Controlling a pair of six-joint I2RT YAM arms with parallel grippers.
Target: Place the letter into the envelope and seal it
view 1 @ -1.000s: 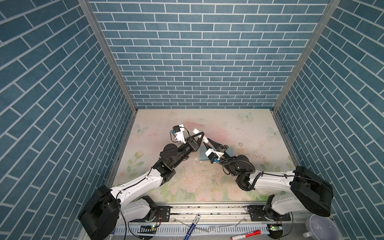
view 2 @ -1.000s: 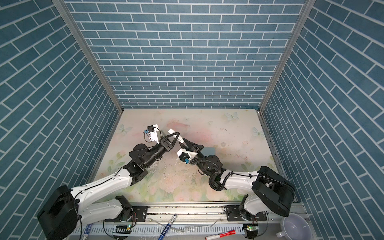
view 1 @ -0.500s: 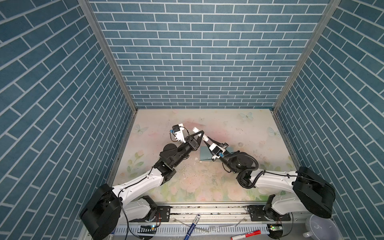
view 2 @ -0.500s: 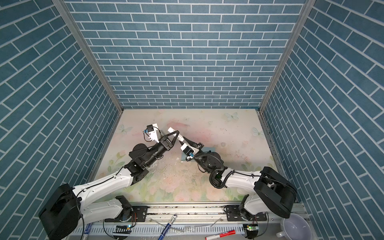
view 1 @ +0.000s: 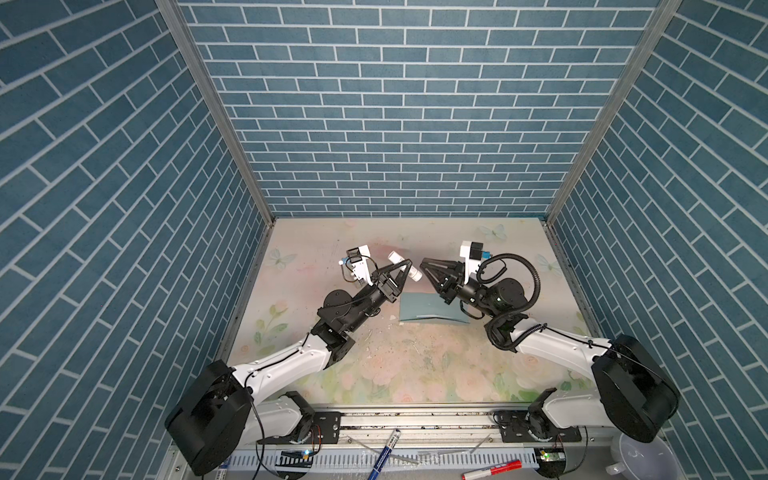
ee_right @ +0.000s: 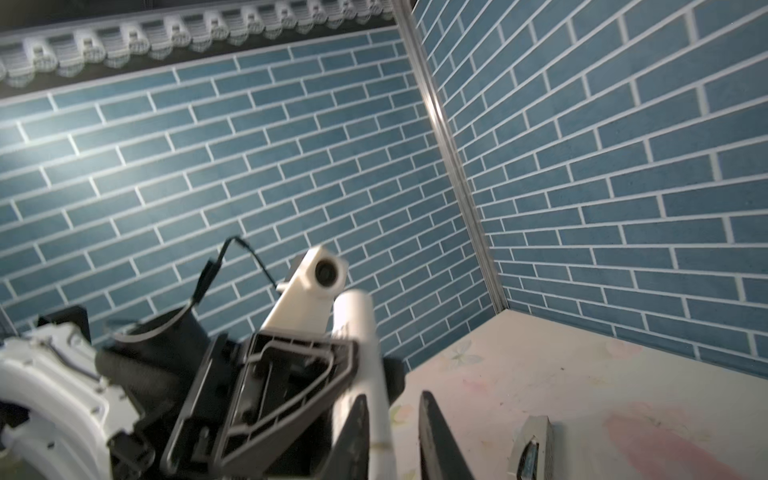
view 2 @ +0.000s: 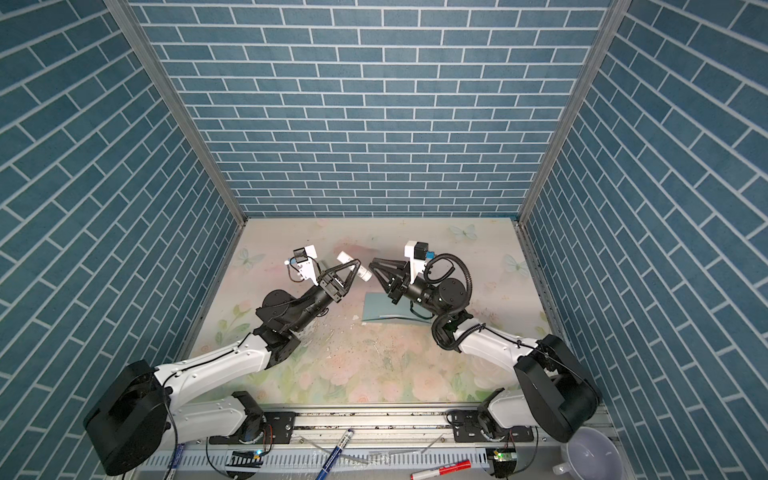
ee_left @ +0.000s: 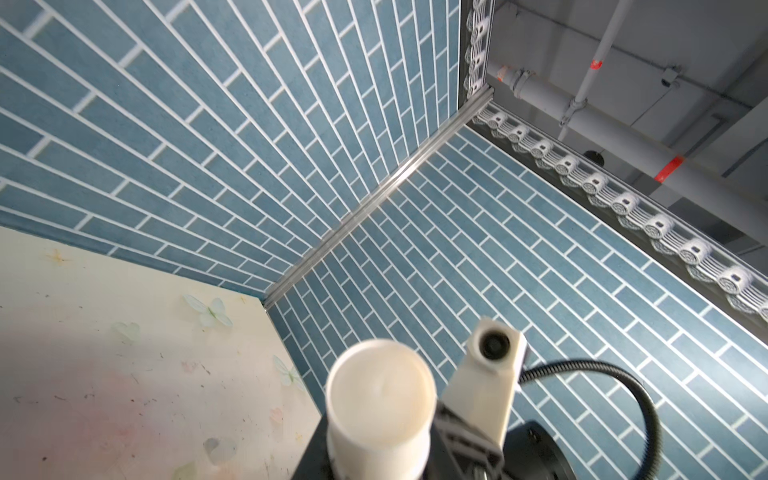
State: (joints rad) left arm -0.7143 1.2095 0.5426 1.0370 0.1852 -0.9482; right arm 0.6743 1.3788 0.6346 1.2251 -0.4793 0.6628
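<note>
The left end effector (view 1: pixel 404 266) is clamped narrow across a white tube (view 1: pixel 392 257), a smooth round plastic cylinder with a flat end that fills the near part of the left wrist view (ee_left: pixel 380 390). The tube sticks out past both sides of the grip. The right end effector (view 1: pixel 424 266) stands only slightly parted: the right wrist view shows its two dark, tapering fingers (ee_right: pixel 353 432) with a slim gap between them. Their tips are just beside the tube's nearer end, and whether they touch it cannot be told.

The envelope (view 1: pixel 419 307) is plain teal paper and lies flat at the middle of the worktop (view 1: pixel 415 365). Its near long edge is slightly curled, and its far right corner is hidden under the right wrist. The worktop is pale, flower-printed and scuffed.

Both arms reach in from the near corners with white forearms low and black wrists angled upward. Their end effectors face each other above the envelope's far edge, clear of the surface
</note>
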